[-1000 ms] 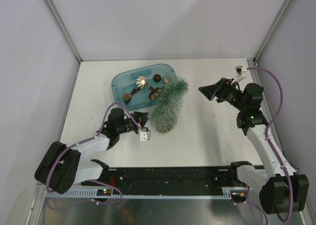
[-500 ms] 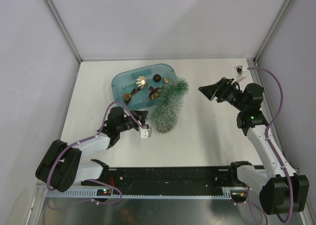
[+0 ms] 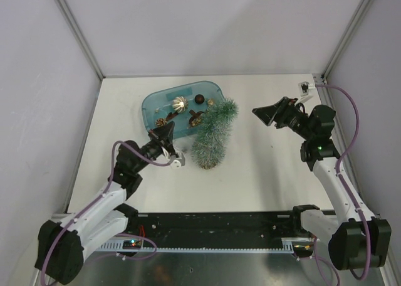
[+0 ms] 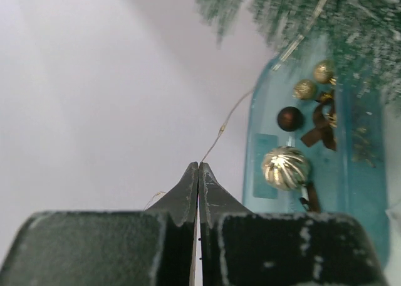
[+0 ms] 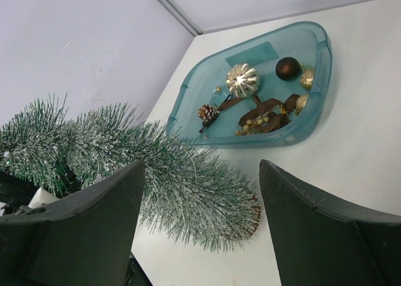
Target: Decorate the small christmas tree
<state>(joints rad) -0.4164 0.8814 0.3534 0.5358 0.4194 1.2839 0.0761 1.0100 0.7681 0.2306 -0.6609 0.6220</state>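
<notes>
Left pincer [image 4: 198, 170] has drawn back from the small christmas tree [image 3: 213, 135], pinching a thin wire [image 4: 229, 120]; stringing likely begins. Right pincer [image 3: 266, 115] gapes, empty.

Top view: fixed high above the near edge of the table [image 3: 263, 173], looking down on all of it; the farthest off.
Left wrist: raised over the table, just behind the closed left gripper [image 4: 198, 165], facing along the tub [image 4: 354, 154], with the tree [image 4: 338, 16] at the upper right; close.
Right wrist: raised, looking down between the spread fingers of the right gripper [image 5: 202, 164], across the tree to the tub; farther back.
Shared: tub and tree show in all three; both wrist views see the baubles [image 4: 285, 167] from different sides.
</notes>
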